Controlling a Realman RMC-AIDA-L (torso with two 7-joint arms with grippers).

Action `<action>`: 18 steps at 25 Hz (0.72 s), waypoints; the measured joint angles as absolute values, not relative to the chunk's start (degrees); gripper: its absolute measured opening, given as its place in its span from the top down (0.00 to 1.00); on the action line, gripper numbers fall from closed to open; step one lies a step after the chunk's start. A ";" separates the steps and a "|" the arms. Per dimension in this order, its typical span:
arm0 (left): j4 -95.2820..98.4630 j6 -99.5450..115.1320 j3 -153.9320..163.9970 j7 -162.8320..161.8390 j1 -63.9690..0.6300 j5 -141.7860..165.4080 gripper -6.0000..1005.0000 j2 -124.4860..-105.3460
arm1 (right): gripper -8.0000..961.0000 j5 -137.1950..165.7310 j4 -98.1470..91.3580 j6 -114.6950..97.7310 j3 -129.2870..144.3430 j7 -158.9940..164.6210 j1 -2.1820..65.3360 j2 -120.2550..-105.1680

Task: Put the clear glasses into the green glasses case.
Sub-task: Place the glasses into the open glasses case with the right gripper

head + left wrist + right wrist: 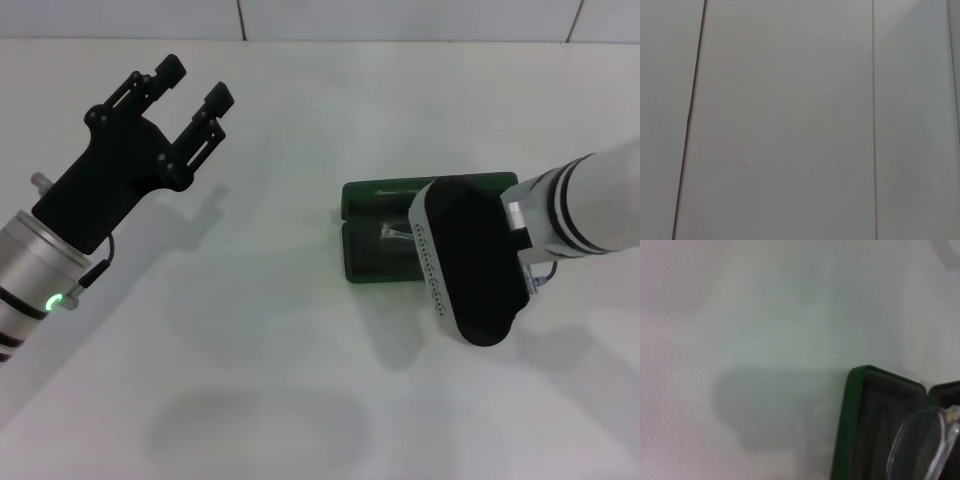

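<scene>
Glasses (920, 447), clear, over open green case (375, 225); left claw (190, 100) spread, right nearly shut.

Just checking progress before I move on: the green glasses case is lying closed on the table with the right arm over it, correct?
Not quite. The green glasses case lies open, not closed; the right wrist view shows its dark lining with the clear glasses over it. It is on the table, under the right arm.
</scene>
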State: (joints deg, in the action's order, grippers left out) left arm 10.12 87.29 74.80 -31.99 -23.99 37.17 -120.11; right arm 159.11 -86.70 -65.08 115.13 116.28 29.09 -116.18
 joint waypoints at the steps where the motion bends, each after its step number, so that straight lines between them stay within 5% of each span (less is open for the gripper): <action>1: 10.11 87.28 74.80 -31.99 -23.99 37.17 0.40 -120.11 | 0.87 159.13 -86.73 -65.07 115.32 116.27 29.09 -116.18; 9: 10.10 87.27 74.80 -31.99 -23.99 37.17 0.40 -120.00 | 0.87 159.18 -87.22 -64.45 115.84 116.28 29.09 -116.18; 18: 10.11 86.38 74.79 -31.72 -24.15 37.17 0.40 -119.88 | 0.70 159.12 -87.11 -63.25 117.81 116.46 28.85 -116.17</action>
